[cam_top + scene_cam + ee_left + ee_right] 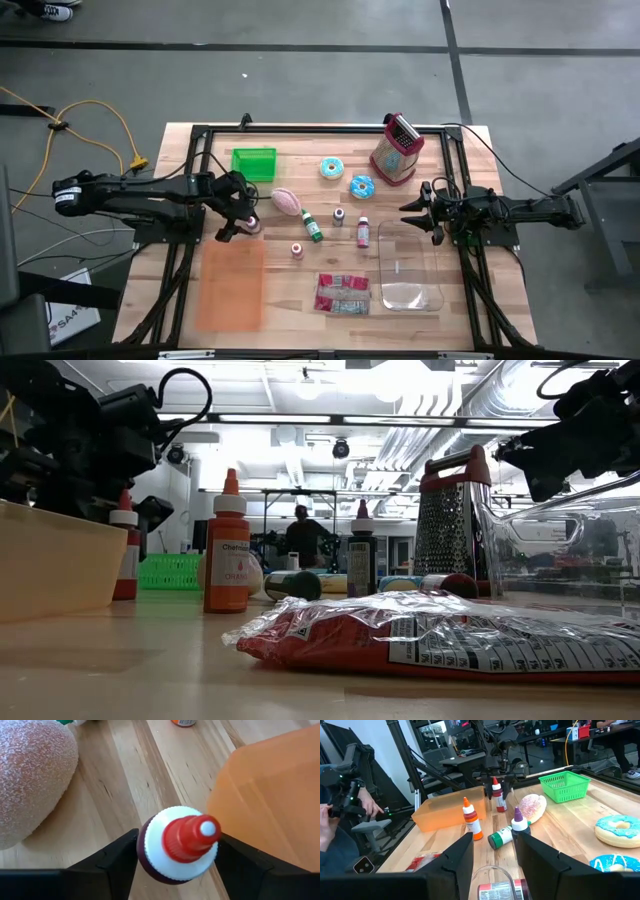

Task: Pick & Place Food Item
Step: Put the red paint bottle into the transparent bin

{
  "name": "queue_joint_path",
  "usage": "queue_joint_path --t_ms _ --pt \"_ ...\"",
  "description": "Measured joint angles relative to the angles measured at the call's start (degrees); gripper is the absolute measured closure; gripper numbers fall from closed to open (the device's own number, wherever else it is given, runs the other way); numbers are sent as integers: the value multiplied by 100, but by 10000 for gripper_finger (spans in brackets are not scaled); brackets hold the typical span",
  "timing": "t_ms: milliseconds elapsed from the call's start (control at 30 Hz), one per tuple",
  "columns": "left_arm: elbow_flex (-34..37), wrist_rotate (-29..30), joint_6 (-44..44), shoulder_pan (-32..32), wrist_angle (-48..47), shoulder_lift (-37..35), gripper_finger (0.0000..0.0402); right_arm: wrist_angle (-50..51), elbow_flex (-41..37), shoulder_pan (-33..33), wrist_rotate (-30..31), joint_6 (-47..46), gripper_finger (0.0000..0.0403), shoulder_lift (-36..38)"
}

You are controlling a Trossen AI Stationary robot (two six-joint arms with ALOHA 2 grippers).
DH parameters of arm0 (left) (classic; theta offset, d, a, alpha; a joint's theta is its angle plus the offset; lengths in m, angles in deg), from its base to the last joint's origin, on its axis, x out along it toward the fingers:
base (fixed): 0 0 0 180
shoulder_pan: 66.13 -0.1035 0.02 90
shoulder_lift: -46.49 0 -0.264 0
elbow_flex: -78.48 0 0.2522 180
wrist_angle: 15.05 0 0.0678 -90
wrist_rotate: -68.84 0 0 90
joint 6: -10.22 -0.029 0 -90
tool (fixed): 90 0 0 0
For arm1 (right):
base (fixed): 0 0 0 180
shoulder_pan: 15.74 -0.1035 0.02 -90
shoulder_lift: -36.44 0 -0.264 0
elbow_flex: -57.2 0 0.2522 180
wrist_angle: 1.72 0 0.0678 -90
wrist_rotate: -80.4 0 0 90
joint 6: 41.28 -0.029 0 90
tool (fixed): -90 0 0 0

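Bottle (179,851) w/ red cap sits between left tool (236,216) fingers at frame left-centre, grip uncertain; right tool (420,209) released, centre-right.

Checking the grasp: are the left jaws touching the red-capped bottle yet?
Cannot tell. In the left wrist view the left gripper straddles the bottle, its jaws close at both sides, but neither contact nor gap shows plainly.

Your left gripper (238,218) sits low near the worktop's left edge, its fingers (112,862) spread to either side of a bottle cap. Your right gripper (418,211) hovers by the right edge, fingers parted, holding nothing.
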Motion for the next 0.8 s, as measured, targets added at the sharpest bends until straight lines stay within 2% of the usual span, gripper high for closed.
queue_joint_path --t_ms 200,333,800 --pt "2 7 71 0 18 0 223 0 -1 -1 1 1 261 -1" --pt "2 7 67 0 24 0 239 0 -1 0 0 2 261 0" --pt "-24 20 73 0 128 0 247 0 -1 0 -1 0 261 -1"
